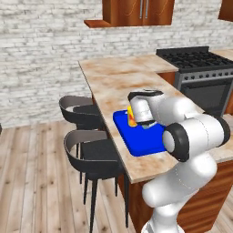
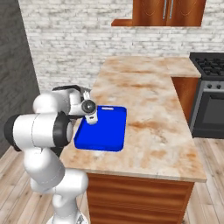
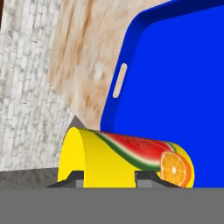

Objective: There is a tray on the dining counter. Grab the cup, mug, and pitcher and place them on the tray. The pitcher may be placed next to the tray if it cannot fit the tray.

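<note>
My gripper (image 3: 109, 178) is shut on the cup (image 3: 127, 162), a yellow tumbler with a watermelon and orange picture, which lies sideways across the hand view between the fingertips (image 3: 74, 177). In the left base view the cup (image 1: 131, 116) hangs in the gripper (image 1: 134, 120) just above the far left part of the blue tray (image 1: 143, 139). The tray (image 2: 103, 131) lies flat near the edge of the dining counter (image 2: 144, 87), with my gripper (image 2: 92, 118) over its left rim. The tray (image 3: 175, 87) has nothing on it. The mug and the pitcher are out of view.
Two dark bar stools (image 1: 84, 113) (image 1: 91, 152) stand along the counter's outer side. A black stove (image 1: 200, 63) (image 2: 210, 65) sits at the far right end. Wooden wall cabinets (image 1: 136, 11) hang above the brick wall. Bare counter (image 1: 118, 77) stretches beyond the tray.
</note>
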Controlling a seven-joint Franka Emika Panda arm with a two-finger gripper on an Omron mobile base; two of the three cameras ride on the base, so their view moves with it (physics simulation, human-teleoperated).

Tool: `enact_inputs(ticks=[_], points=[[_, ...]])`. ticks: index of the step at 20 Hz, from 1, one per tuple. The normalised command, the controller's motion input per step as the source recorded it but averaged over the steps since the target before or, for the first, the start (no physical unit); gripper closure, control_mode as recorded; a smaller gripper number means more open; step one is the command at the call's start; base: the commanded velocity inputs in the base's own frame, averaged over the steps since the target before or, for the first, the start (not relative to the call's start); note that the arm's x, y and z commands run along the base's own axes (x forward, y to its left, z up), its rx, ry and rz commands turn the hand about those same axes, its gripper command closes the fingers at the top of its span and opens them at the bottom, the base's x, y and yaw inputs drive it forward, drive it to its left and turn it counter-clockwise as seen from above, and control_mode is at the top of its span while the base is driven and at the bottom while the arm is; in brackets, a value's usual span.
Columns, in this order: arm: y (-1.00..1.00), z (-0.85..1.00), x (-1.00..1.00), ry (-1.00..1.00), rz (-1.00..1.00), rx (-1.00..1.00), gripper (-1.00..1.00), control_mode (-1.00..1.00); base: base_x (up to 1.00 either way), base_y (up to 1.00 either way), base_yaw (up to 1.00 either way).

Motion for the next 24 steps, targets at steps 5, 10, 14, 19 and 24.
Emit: enact_inputs(ticks=[5,10,14,19,24], points=[[0.00,-0.25,0.19,0.00,0.00,0.00,1.00,-1.00,0.00,0.00,0.00],[0.00,-0.03,0.21,-0.03,0.00,0.00,1.00,-1.00,0.00,0.00,0.00],[0.00,0.00,0.29,-0.01,0.00,0.00,1.00,-1.00,0.00,0.00,0.00],[0.00,-0.01,0.31,0.00,0.00,0.00,1.00,-1.00,0.00,0.00,0.00],[0.00,-0.01,0.36,0.00,0.00,0.00,1.00,-1.00,0.00,0.00,0.00]])
